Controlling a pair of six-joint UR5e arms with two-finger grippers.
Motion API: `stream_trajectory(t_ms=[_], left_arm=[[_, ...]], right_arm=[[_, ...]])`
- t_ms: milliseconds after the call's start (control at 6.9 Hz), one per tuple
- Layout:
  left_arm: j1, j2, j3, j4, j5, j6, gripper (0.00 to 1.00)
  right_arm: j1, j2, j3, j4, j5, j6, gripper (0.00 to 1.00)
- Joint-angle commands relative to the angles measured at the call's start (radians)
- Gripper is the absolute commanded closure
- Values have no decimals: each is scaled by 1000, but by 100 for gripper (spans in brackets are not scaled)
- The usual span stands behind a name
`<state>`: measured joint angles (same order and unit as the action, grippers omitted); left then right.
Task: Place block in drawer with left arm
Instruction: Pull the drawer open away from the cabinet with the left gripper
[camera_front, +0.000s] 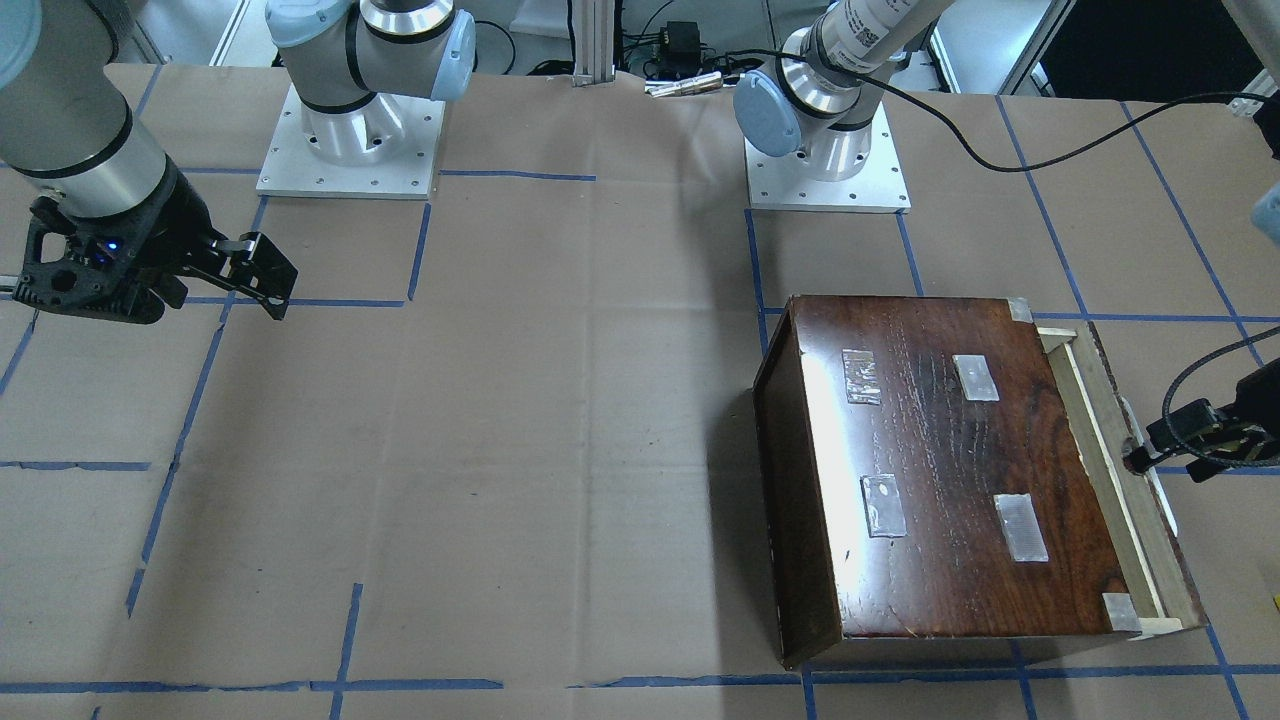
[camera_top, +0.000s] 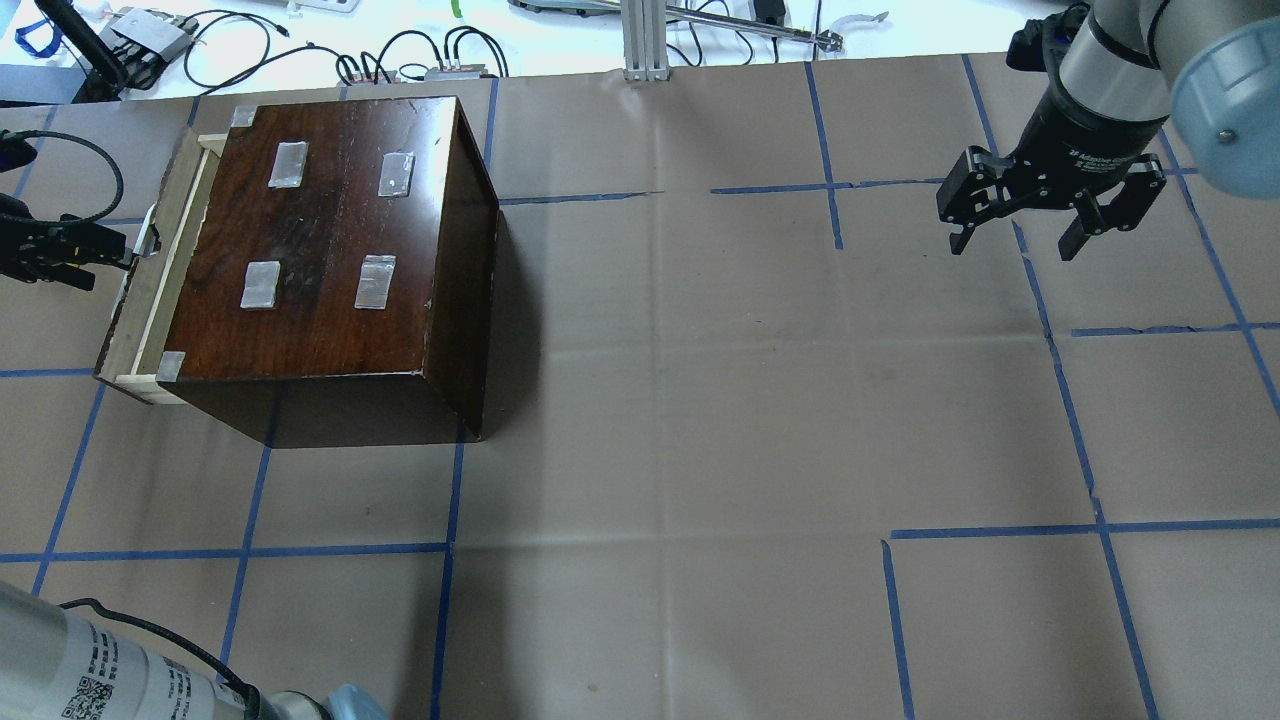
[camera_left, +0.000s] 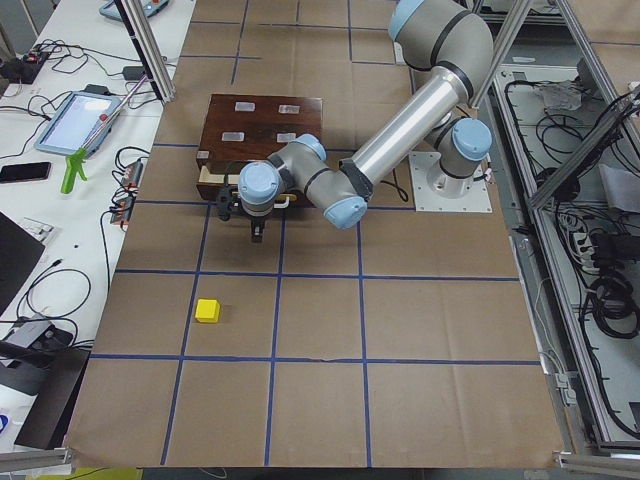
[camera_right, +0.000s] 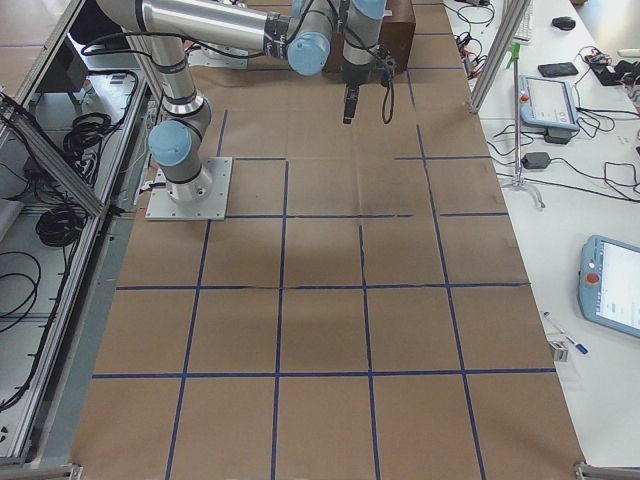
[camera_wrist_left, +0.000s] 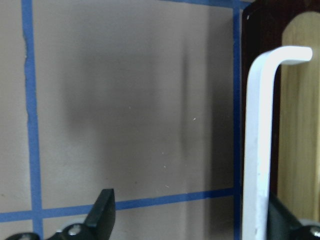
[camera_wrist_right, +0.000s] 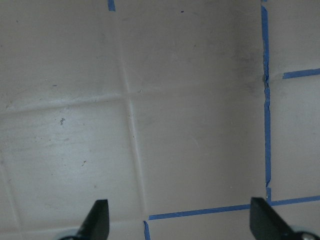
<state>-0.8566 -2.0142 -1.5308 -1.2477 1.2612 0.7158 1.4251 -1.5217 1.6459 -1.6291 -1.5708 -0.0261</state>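
Note:
The yellow block lies on the paper-covered table in the exterior left view, well away from the cabinet on the operators' side. It is out of the overhead view. The drawer stands pulled out a little from the dark cabinet, with its pale wood rim showing. My left gripper is open at the drawer's front. In the left wrist view the white handle stands between the fingers, close against one of them. My right gripper is open and empty above bare paper.
The cabinet has several tape patches on top. A black cable loops from the left arm across the table. Both arm bases stand at the robot's edge. Cables and devices lie beyond the far edge.

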Motion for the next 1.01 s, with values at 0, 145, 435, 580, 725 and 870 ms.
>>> stream_trajectory(t_ms=[0,145,435,580,725,870], left_arm=[[8,-4,12,2,4,1,1],[23,-8,15,2,4,1,1],[40,-20,35,4,30,1,1],[44,-23,56,-1,33,1,1],[45,-29,72,-7,40,1,1],[45,-24,81,-6,67,-1,1]], right_arm=[[0,0,0,0,0,0,0],[0,0,0,0,0,0,0],[0,0,0,0,0,0,0],[0,0,0,0,0,0,0],[0,2,0,0,0,0,0],[0,0,0,0,0,0,0]])
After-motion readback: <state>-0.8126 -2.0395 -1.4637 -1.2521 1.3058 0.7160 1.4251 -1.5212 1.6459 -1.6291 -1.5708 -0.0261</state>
